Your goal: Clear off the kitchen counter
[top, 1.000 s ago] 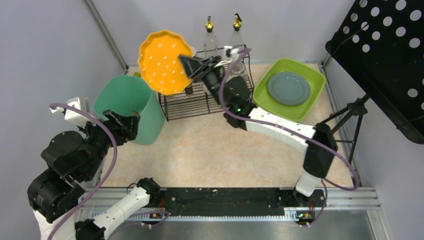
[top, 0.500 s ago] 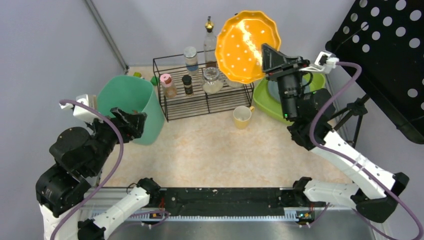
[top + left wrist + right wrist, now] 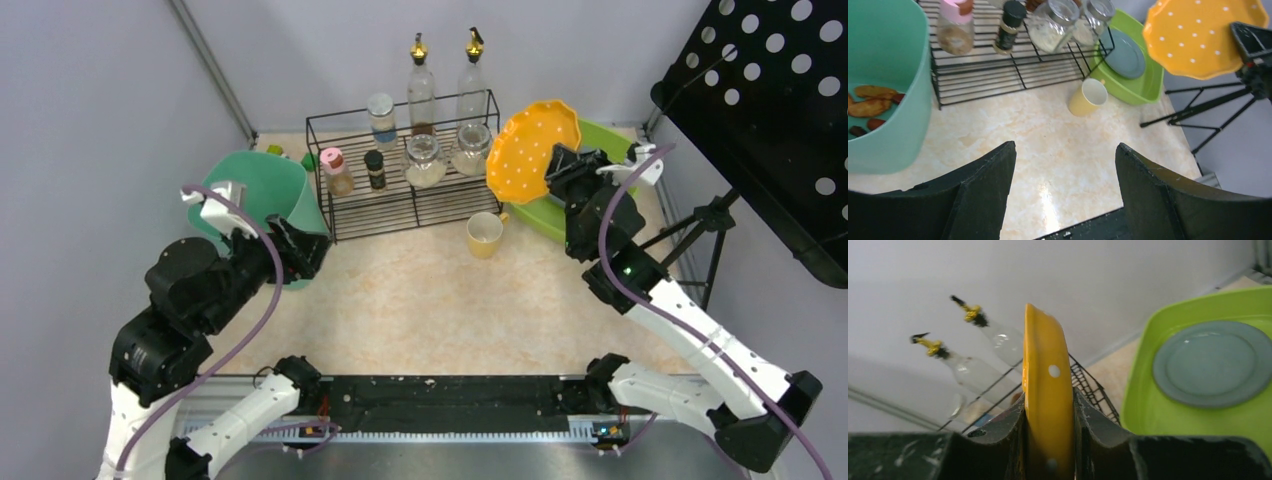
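Kitchen counter ctr free; rack, mug & lime tub crowd far edge.

Yellow mug beside wire rack; grey plate in lime tub.

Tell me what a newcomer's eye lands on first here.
The orange polka-dot plate, clamped on edge in the right gripper, hangs near the lime-green tub, which holds a grey plate, at the far right. Next comes the mint-green bin with food scraps at the far left, with the open left gripper beside it. A lone yellow mug sits on the kitchen counter by the wire rack.
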